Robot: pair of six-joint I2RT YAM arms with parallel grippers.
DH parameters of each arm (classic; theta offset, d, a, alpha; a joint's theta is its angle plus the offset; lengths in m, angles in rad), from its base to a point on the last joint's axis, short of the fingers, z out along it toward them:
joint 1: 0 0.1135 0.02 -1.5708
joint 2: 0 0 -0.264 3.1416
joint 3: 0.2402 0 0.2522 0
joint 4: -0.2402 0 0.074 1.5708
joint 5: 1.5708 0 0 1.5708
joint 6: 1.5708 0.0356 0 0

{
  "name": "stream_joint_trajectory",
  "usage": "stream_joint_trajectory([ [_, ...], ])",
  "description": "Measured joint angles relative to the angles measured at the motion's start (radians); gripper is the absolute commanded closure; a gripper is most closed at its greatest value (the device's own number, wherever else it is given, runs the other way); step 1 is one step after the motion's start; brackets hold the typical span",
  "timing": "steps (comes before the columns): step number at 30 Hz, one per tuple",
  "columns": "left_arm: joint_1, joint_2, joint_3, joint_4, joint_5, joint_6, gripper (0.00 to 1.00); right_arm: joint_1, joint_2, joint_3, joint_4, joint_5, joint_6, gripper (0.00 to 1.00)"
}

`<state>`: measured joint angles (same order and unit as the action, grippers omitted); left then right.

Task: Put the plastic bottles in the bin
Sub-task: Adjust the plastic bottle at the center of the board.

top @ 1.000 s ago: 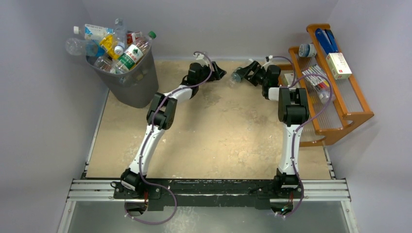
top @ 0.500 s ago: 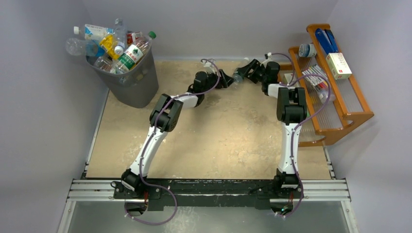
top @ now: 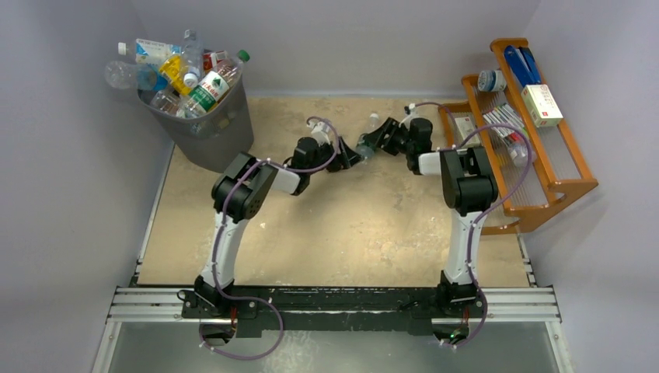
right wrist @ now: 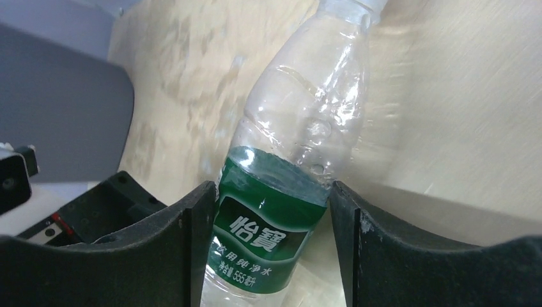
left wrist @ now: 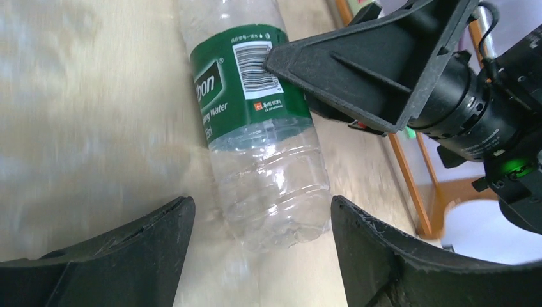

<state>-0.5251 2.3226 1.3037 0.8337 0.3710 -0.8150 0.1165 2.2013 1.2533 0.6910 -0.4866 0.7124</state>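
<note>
Your right pincer [right wrist: 270, 192] is clamping the green-labelled water bottle [right wrist: 300, 115]; your left pincer [left wrist: 262, 208] is gaping around its base, not touching. The overhead view is showing the bottle-heaped bin [top: 214, 140] and wooden rack [top: 579, 186].

On the sandy bench [top: 350, 225], the tall dark grey plastic bin [top: 210, 136] stands at ten o'clock, with plastic bottles [top: 186, 74] heaped in it. The orange wooden rack [top: 548, 183] sits at two o'clock. Toward twelve, a clear green-labelled plastic bottle [top: 366, 141] is between the left gripper [top: 347, 155] and the right gripper [top: 374, 138].

My left arm [top: 241, 190] and right arm [top: 466, 179] reach forward, wrists turned inward, tips nearly meeting. Left claw [left wrist: 262, 208] gapes wide; right claw [right wrist: 273, 192] pinches the bottle [right wrist: 307, 115].
</note>
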Motion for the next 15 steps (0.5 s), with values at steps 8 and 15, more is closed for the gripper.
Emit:
stream_joint_trajectory([
  [8,-0.034,-0.341,-0.447,-0.052,-0.060,-0.056,0.23,0.128,-0.255,-0.365,0.045,0.044,-0.010,0.40],
  [15,-0.029,-0.591,-0.592,-0.262,-0.192,-0.056,0.19,0.216,-0.497,-0.611,-0.022,0.056,-0.034,0.02],
])
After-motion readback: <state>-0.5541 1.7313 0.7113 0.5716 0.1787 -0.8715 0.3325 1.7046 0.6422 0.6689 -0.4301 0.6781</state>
